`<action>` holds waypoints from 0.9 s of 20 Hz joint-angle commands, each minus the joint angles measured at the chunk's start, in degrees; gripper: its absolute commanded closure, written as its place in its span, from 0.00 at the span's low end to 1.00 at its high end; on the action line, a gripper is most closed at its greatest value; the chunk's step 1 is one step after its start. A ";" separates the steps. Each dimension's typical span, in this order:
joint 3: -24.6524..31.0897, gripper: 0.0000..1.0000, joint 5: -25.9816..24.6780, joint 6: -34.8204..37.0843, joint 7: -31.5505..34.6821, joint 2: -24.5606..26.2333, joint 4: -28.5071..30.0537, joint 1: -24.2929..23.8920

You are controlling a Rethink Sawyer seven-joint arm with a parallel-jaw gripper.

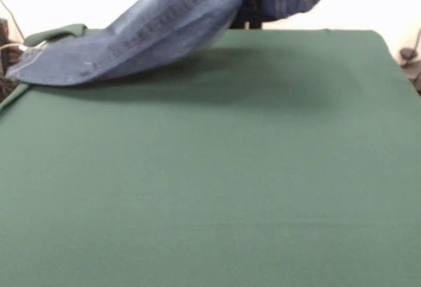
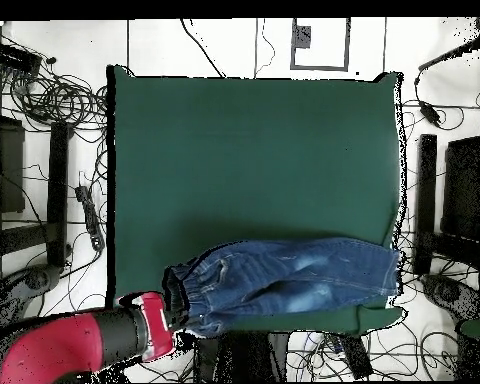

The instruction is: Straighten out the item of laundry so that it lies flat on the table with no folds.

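Tool: at the jeans' waistband; it is pinching the waistband.
Arm (image 2: pixel 79 342): red and black, reaching in from the lower left corner of the overhead view to the waistband end.
Jeans (image 2: pixel 284 283): waistband end lifted off the desk, legs trailing down to one desk edge; leg ends resting at the desk's corner.
Desk (image 1: pixel 217 188): green top, mostly bare.
Surroundings: cables (image 2: pixel 54 95) on the floor beside the desk.

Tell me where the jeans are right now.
In the overhead view the jeans stretch along the table's bottom edge, waistband at the arm, leg ends at the right corner. In the front view they hang partly lifted.
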 commanded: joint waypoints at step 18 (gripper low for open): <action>1.71 1.00 6.87 10.07 24.40 5.18 -8.89 0.99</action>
